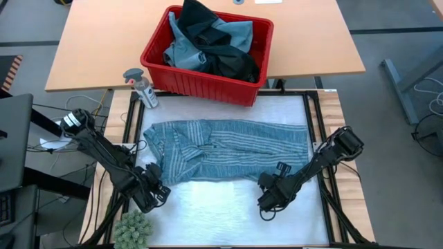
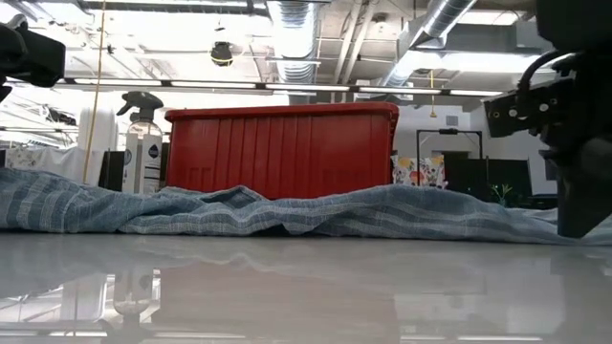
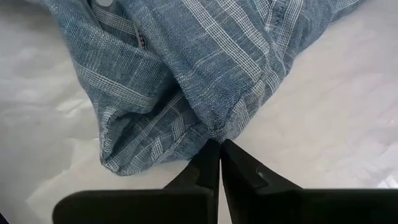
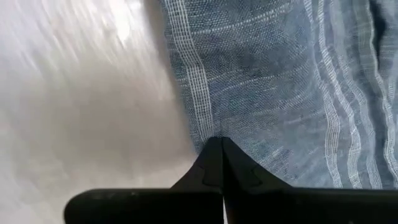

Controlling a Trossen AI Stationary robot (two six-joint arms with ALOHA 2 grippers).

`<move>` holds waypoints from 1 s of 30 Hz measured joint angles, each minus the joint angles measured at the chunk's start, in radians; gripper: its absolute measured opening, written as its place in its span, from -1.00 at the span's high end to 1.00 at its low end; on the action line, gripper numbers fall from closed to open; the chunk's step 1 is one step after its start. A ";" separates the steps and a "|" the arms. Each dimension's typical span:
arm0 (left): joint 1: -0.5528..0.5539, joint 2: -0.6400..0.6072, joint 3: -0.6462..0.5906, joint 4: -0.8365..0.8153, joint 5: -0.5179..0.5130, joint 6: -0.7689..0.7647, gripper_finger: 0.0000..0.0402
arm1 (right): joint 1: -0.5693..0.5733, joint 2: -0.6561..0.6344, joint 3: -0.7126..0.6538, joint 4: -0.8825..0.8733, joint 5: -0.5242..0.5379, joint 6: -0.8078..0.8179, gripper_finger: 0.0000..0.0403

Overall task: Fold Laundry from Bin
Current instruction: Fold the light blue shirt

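A striped grey-blue shirt [image 1: 228, 151] lies spread flat across the white mat [image 1: 228, 207] at the middle of the table, long side running left to right, its near hem facing the two arms. The left gripper [image 1: 156, 188] sits low at the shirt's near left corner; in the left wrist view its fingers [image 3: 208, 168] are pressed together with their tips at the folded hem of the cloth [image 3: 186, 93], apparently pinching the edge, though the fabric between the tips is too small to see. The right gripper [image 1: 271, 185] sits low at the near hem toward the shirt's right side; in the right wrist view its fingers [image 4: 214, 163] are likewise clenched, tips meeting the cloth edge [image 4: 280, 93] where it borders the bare mat, and here too the pinch itself cannot be made out. The red bin [image 1: 158, 59] stands on the wooden table beyond the mat, just behind the shirt's far edge, and holds the rest of the laundry [image 1: 208, 45]: a light blue garment heaped with black ones, rising above the rim. A spray bottle [image 1: 140, 86] stands just beside the bin's left near corner. A small green plant [image 1: 133, 228] sits at the near left edge of the mat, close to the left arm. In the low view the shirt [image 2: 287, 212] forms a low rumpled ridge across the mat, with the bin [image 2: 282, 153] and bottle [image 2: 143, 143] standing behind it.
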 joint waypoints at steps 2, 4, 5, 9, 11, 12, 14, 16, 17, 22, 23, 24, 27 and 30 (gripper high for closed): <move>0.000 -0.017 0.000 0.000 0.016 0.004 1.00 | 0.000 0.000 0.000 0.001 -0.018 -0.001 0.93; 0.000 -0.041 0.000 -0.002 0.023 0.003 1.00 | 0.000 0.000 0.000 0.005 -0.038 0.001 0.93; 0.000 -0.058 0.000 -0.007 0.024 -0.001 1.00 | 0.003 0.000 0.000 0.005 -0.043 0.001 0.93; 0.000 -0.132 0.000 -0.051 0.028 -0.013 1.00 | 0.015 -0.001 0.000 0.004 -0.073 0.002 0.93; 0.000 -0.171 0.000 -0.091 0.043 -0.015 1.00 | 0.022 -0.001 0.001 0.004 -0.079 0.010 0.93; 0.000 -0.190 0.000 -0.114 0.052 -0.016 1.00 | 0.025 -0.001 0.001 0.004 -0.087 0.010 0.93; 0.000 -0.229 0.000 -0.163 0.063 -0.033 1.00 | 0.030 -0.002 0.001 0.004 -0.105 0.011 0.93; 0.000 -0.270 0.000 -0.204 0.068 -0.051 1.00 | 0.036 -0.002 0.001 0.003 -0.125 0.011 0.93; 0.000 -0.288 0.000 -0.225 0.073 -0.056 1.00 | 0.040 -0.002 0.001 0.003 -0.131 0.011 0.93; 0.000 -0.363 0.000 -0.298 0.083 -0.079 1.00 | 0.061 -0.002 0.001 0.001 -0.154 0.011 0.93; 0.000 -0.374 0.000 -0.310 0.085 -0.079 1.00 | 0.065 -0.002 0.001 -0.001 -0.158 0.011 0.93; 0.000 -0.383 0.001 -0.322 0.095 -0.070 1.00 | 0.070 -0.002 0.001 -0.003 -0.164 0.007 0.93; 0.010 -0.406 0.001 -0.365 0.155 -0.055 1.00 | 0.086 -0.002 0.001 -0.013 -0.180 0.000 0.93; 0.015 -0.418 0.001 -0.325 0.158 -0.056 1.00 | 0.097 -0.002 0.001 -0.025 -0.182 0.000 0.89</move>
